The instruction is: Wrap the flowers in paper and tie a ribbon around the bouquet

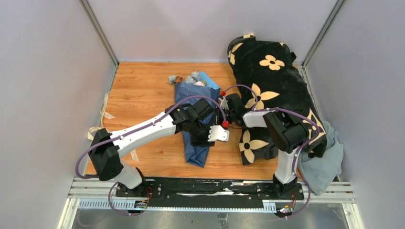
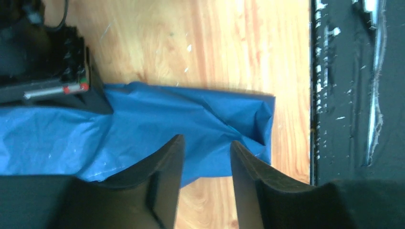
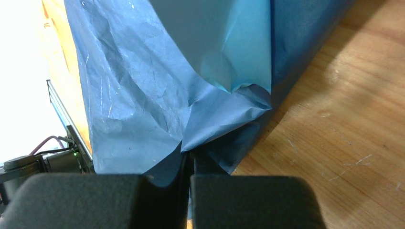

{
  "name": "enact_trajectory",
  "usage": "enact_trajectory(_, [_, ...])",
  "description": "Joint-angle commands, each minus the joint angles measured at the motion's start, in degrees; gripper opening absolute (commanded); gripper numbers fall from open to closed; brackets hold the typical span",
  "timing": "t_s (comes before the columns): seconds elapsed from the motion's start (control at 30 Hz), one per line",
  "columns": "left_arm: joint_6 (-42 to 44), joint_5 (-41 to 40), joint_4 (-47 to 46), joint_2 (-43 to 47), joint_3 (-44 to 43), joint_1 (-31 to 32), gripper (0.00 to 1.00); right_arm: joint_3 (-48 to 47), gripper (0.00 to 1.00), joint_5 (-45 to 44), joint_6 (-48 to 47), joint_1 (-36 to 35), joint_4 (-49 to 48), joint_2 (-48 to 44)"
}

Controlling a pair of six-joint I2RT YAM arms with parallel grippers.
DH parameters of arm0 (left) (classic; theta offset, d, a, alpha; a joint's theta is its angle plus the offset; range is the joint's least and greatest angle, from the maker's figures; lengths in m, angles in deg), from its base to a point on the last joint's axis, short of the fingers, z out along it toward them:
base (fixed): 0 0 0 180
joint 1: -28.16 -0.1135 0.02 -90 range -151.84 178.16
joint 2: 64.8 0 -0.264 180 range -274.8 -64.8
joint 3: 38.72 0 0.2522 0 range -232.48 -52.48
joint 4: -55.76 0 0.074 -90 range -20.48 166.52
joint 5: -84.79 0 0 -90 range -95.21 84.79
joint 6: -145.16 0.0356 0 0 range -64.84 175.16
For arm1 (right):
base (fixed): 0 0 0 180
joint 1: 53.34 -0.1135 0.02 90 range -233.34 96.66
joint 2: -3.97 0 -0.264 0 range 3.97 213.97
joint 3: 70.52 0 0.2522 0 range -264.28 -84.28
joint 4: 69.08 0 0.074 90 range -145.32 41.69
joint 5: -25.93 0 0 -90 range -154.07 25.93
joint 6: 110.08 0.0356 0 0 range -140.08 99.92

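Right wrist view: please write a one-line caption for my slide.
Right gripper shut on a crinkled fold of the paper, navy and light blue, over the wooden table.

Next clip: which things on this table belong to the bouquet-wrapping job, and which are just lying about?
Part of the job:
- flowers
- paper, wrapped around them
- ribbon, at the table's left edge

Lying about:
- black blanket with a cream flower print
- grey-blue cloth at the right
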Motion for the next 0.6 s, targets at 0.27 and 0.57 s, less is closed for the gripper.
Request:
enact_trajectory(0.27, [1.6,-9.4,-8.1,-11.3,14.0,7.8,0.21,-1.3,0.0,-2.4,-2.1,0.0,3.1,1.7])
enact_trajectory(0.57, [0.3,0.8,-2.7,-3.9,17.9,7.7,0.31,-2.6,0.0,-2.5,-3.2,0.1,4.7,2.5])
